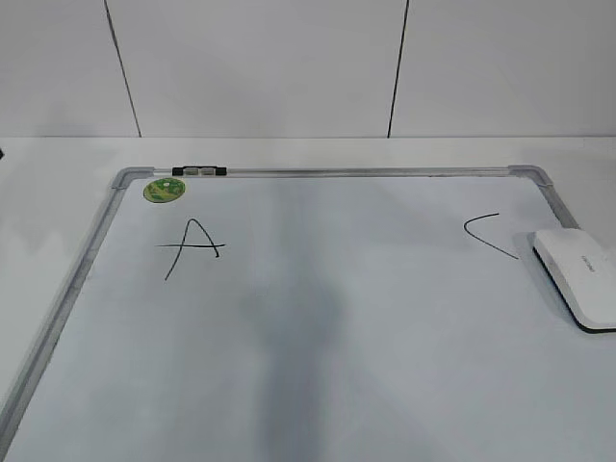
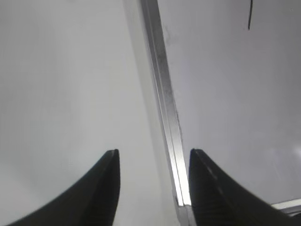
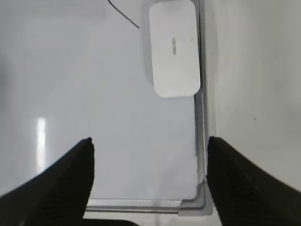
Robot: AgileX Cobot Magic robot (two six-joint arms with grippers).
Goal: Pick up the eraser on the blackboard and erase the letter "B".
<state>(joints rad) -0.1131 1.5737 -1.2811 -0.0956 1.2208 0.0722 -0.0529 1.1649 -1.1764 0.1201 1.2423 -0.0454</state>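
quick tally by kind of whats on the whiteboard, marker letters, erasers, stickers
Marker letters: 2, the "A" and the "C"; no "B" shows
Erasers: 1, the eraser
Stickers: 1, the green sticker
Total: 4

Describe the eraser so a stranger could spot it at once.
Find the big white blackboard with its silver frame. At its right edge, just past the black "C", lies the eraser: a white rounded block with a dark base, the only raised object there.
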